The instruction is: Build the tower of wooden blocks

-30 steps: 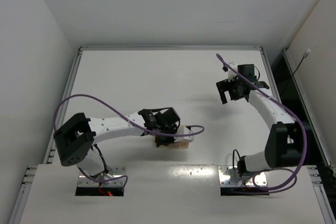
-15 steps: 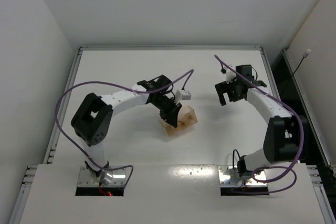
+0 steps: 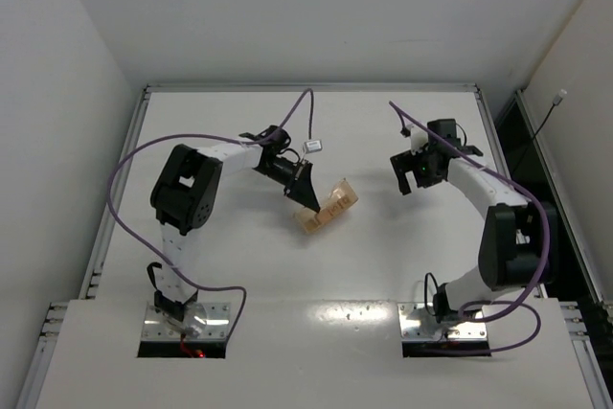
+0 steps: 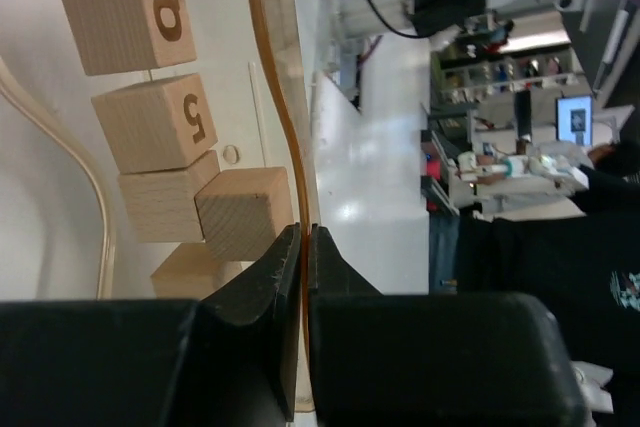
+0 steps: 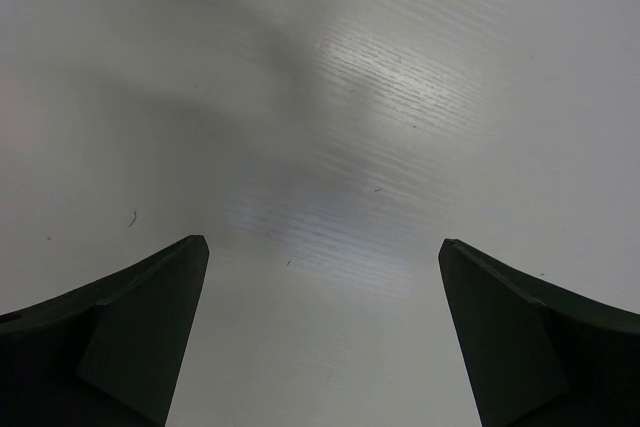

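Top: looking down on the whole table (image 3: 402,256) from behind | left wrist: peering close into the box (image 4: 278,97), shared with top | right wrist: facing table closely

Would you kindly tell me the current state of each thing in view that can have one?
left claw: shut on one wall of the translucent box
right claw: open, holding nothing
translucent box: tilted, gripped by its wall, with blocks inside
wood blocks: loose and jumbled in the box, not yet stacked as a tower
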Motion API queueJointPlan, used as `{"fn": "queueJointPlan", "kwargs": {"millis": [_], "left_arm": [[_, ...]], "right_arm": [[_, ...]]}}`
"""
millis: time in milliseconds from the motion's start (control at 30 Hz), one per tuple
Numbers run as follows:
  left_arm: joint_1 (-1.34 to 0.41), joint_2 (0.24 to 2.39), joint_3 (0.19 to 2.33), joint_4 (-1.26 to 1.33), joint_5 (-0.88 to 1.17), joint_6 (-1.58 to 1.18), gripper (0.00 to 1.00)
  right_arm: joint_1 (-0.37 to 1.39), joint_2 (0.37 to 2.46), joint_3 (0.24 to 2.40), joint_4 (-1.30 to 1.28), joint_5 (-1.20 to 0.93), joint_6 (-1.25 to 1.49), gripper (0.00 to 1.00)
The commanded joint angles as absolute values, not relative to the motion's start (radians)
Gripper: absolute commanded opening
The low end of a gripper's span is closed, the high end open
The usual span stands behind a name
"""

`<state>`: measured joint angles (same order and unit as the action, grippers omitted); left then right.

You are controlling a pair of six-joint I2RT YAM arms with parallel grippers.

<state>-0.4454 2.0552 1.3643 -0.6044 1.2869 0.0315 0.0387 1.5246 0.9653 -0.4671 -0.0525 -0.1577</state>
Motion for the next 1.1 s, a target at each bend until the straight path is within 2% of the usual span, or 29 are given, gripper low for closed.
{"fn": "queueJointPlan", "kwargs": {"millis": [0,467,667,800,833,900,933,967,1067], "left_arm": [[-0.431,2.083,1.451,-0.692,1.581,0.182,0.00],[-0.359,2.235,1.546,-0.871,1.620,0.276,0.00],[-0.350,2.269,1.523,-0.861,1.620,0.147,0.00],[-0.350,2.255,1.508,-0.735,1.596,-0.047,0.00],[-0.359,2.243,1.497,-0.674,1.557,-0.233,0.00],[-0.359,2.183,1.474,-0.504,1.431,-0.386,0.00],[-0.359,2.162,1.436,-0.439,1.389,-0.579,0.00],[-0.359,2.139,1.410,-0.301,1.355,-0.672,0.00],[-0.359,2.066,1.321,-0.151,1.302,-0.925,0.00]], "right_arm": [[0.034,1.540,1.012,-0.459,-0.061,-0.164,0.98],[0.034,1.549,1.012,-0.459,-0.061,-0.164,0.98],[0.034,1.549,1.003,-0.468,-0.061,-0.164,0.98],[0.034,1.549,0.994,-0.468,-0.052,-0.164,0.98],[0.034,1.549,0.994,-0.468,-0.052,-0.164,0.98],[0.034,1.540,0.985,-0.468,-0.052,-0.164,0.98],[0.034,1.540,0.985,-0.468,-0.052,-0.164,0.98],[0.034,1.540,0.985,-0.468,-0.052,-0.164,0.98],[0.034,1.540,0.985,-0.468,-0.043,-0.164,0.98]]}}
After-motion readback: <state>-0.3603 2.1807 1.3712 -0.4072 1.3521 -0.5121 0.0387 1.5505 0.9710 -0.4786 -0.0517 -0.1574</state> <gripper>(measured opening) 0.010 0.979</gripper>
